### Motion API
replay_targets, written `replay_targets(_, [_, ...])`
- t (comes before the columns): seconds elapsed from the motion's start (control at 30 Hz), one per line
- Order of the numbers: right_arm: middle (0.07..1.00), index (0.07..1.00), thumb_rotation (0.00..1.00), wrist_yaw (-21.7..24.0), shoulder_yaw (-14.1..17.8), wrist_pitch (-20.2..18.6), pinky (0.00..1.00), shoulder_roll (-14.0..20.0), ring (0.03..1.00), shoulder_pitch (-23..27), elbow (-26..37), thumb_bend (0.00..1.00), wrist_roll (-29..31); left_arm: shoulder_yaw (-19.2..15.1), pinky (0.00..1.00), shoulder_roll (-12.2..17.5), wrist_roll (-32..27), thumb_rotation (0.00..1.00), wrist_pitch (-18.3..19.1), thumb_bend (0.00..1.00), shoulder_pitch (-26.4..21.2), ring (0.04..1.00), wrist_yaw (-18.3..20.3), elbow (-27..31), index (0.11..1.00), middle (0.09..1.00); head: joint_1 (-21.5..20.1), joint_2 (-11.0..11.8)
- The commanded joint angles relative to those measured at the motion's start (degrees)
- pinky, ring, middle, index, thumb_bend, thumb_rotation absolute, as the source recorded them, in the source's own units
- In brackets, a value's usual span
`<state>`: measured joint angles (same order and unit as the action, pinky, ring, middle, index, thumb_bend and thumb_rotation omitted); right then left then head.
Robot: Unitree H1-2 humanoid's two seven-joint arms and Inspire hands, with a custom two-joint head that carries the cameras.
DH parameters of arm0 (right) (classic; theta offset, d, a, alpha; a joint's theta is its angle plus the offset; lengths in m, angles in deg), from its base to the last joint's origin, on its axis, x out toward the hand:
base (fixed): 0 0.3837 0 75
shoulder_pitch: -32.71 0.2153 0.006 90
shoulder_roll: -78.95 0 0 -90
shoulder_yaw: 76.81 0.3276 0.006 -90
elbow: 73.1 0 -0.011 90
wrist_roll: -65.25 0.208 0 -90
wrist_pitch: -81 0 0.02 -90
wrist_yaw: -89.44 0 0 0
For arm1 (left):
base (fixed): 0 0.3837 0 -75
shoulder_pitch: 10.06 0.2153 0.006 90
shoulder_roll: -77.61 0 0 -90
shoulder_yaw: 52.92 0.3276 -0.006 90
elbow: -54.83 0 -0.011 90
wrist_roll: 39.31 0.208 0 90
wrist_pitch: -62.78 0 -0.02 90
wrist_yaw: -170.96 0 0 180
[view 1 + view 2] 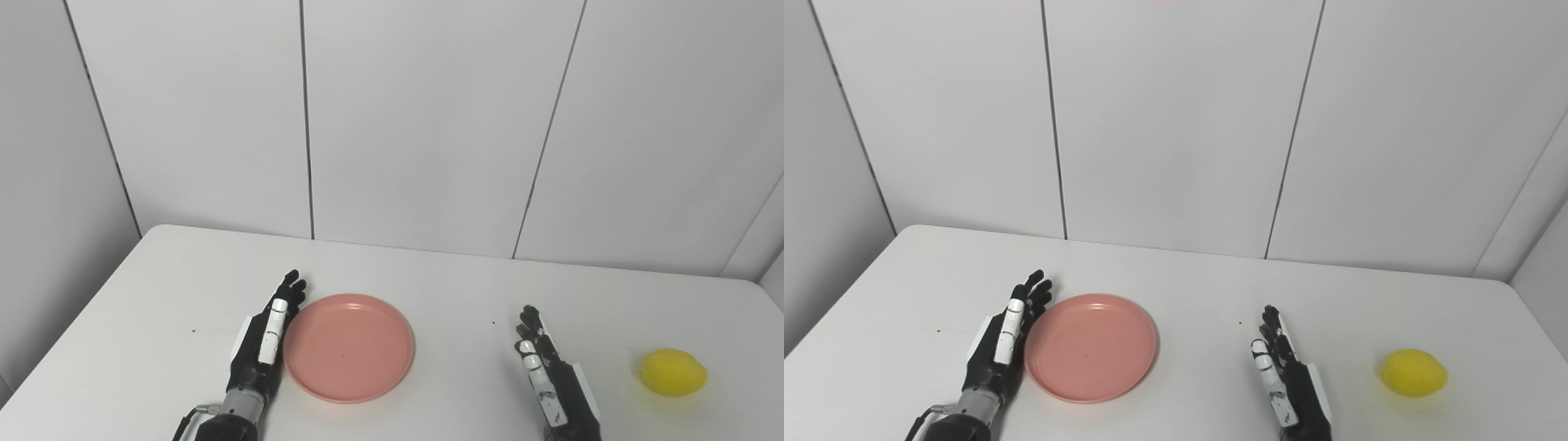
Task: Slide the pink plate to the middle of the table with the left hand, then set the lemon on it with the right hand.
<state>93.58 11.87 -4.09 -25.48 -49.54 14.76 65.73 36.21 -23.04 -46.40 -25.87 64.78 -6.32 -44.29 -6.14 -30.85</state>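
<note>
A round pink plate (348, 346) lies flat on the white table (429, 288), a little left of centre, with nothing on it. My left hand (267, 337) stands on edge against the plate's left rim, open, fingers straight and pointing away from me. A yellow lemon (672, 372) rests on the table at the far right. My right hand (545, 373) is open with fingers stretched out, between plate and lemon and touching neither; the lemon lies a hand's width to its right.
Pale wall panels (429, 122) rise right behind the table's far edge. The table's rounded left corner sits at the back left. Two tiny dark specks mark the tabletop.
</note>
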Motion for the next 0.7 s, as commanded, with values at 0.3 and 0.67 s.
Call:
replay_targets(0.3, [0.971, 0.96, 0.86, -1.5, -0.2, 0.8, 0.96, -1.0, 0.97, 1.3, 0.9, 0.64, -0.3, 4.8, 0.99, -1.9, 3.4, 1.0, 1.5, 0.67, 0.6, 0.958, 1.6, 4.8, 0.961, 0.951, -2.9, -1.3])
replay_targets(0.67, [1.0, 0.998, 0.94, -0.1, -0.8, -1.7, 1.0, 1.2, 1.0, 1.8, 2.7, 0.69, -1.0, 6.8, 1.0, -2.9, 3.2, 1.0, 2.4, 0.71, 1.2, 0.958, 2.5, 5.6, 0.957, 0.953, -5.9, -1.9])
